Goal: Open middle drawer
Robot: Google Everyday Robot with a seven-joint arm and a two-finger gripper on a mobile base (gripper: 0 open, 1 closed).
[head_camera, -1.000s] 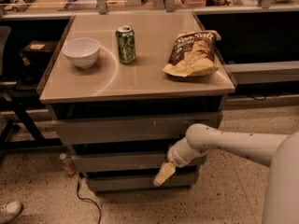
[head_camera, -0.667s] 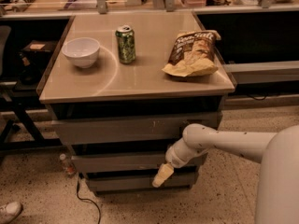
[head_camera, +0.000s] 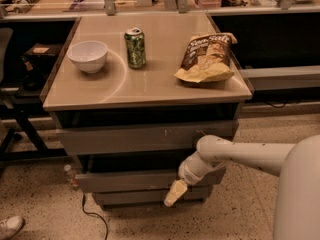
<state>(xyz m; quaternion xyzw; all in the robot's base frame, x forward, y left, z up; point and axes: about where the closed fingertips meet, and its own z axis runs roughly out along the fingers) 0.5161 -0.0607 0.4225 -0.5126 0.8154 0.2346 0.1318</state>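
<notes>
The middle drawer [head_camera: 125,180] is a wide, plain grey-brown front in the cabinet, with a dark gap above it. It sits below the taller top front with scratch marks [head_camera: 145,139] and above the slim bottom front [head_camera: 135,197]. My gripper [head_camera: 175,194] hangs from the white arm [head_camera: 235,154] that reaches in from the right. Its beige tip is at the right part of the middle drawer's lower edge, in front of the bottom front.
On the cabinet top [head_camera: 150,84] stand a white bowl [head_camera: 88,55], a green can [head_camera: 135,47] and a chip bag [head_camera: 207,57]. A cable [head_camera: 95,216] and a small bottle [head_camera: 70,175] lie on the floor at the left. A shoe [head_camera: 9,226] is at the bottom left.
The arm has shifted only slightly, with the gripper a little lower. The dark gap above the middle drawer's front looks a little wider.
</notes>
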